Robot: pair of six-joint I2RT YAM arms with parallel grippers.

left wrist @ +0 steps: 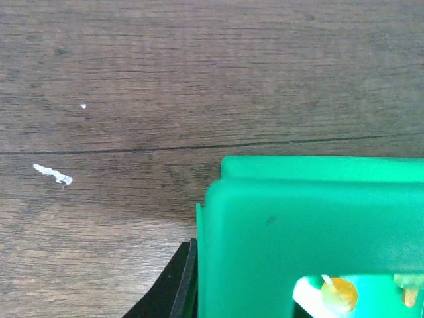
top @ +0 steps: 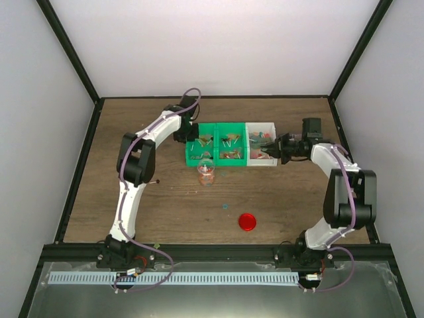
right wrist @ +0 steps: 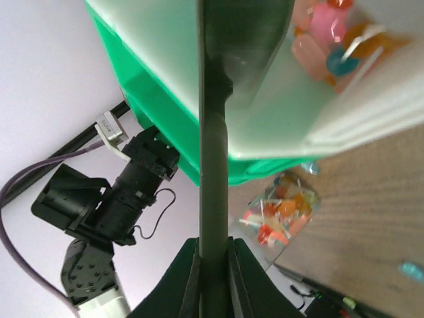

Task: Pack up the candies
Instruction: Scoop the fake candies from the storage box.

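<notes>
Candies (right wrist: 324, 26) sit in the green bin (left wrist: 298, 225) and the white bin (right wrist: 371, 112) next to it. Some are already in the clear jar (top: 207, 173), just in front of the bins, & a stray teal one lies on the counter (top: 165, 199).

Right jaws are pinched tight on the handle of a dark scoop, over the white bin. Left jaws are at the green bin's outer wall. One finger shows outside it and a bit of the other inside, so it's prob. clamped.

Prob. the step is scooping candies from the white bin while the left jaws steady the bin row. To do it well:
- Confirm the left grip before scooping.
- Keep the bins still & the scoop level so nothing spills.
- Keep the bins butted together.
- Don't bump the jar. It's open and prob. tips easily; the red lid (top: 247, 221) lies well apart from it.
</notes>
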